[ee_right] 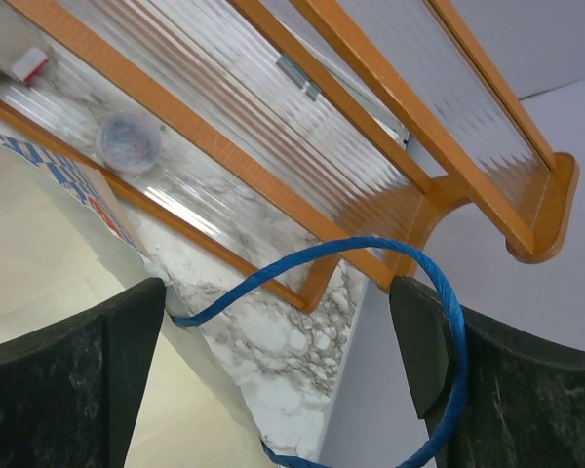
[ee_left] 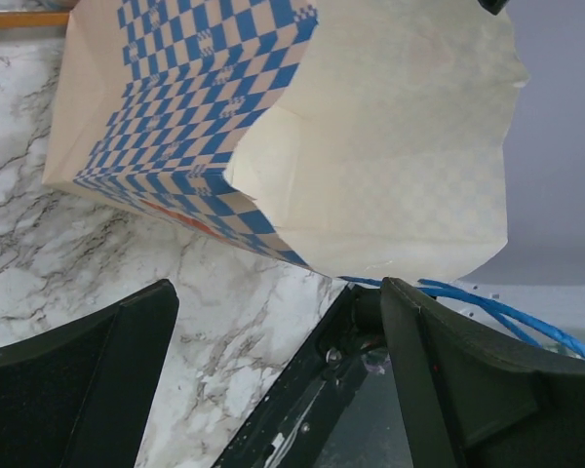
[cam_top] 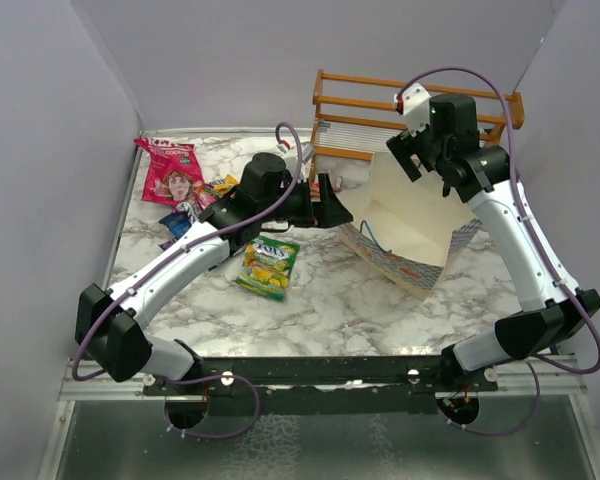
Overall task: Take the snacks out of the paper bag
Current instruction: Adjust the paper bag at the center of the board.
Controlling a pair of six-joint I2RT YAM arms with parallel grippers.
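The paper bag (cam_top: 412,222) lies tilted at centre right, blue-and-white checkered, with its cream inside facing up. My left gripper (cam_top: 332,205) is open just left of the bag's mouth, empty; in the left wrist view the paper bag (ee_left: 195,127) fills the space ahead of that gripper (ee_left: 273,375). My right gripper (cam_top: 408,155) stands open at the bag's upper edge. Its blue cord handle (ee_right: 302,258) arcs across the gap of this gripper (ee_right: 278,361) and loops round the right finger. Snacks lie at the left: a pink-red bag (cam_top: 175,172), a green-yellow packet (cam_top: 270,265), orange (cam_top: 220,185) and blue (cam_top: 180,222) packets.
A wooden rack (cam_top: 420,108) with a ribbed clear panel stands right behind the bag, close to the right gripper. Grey walls close in the table's left, back and right. A black rail (cam_top: 320,370) runs along the near edge.
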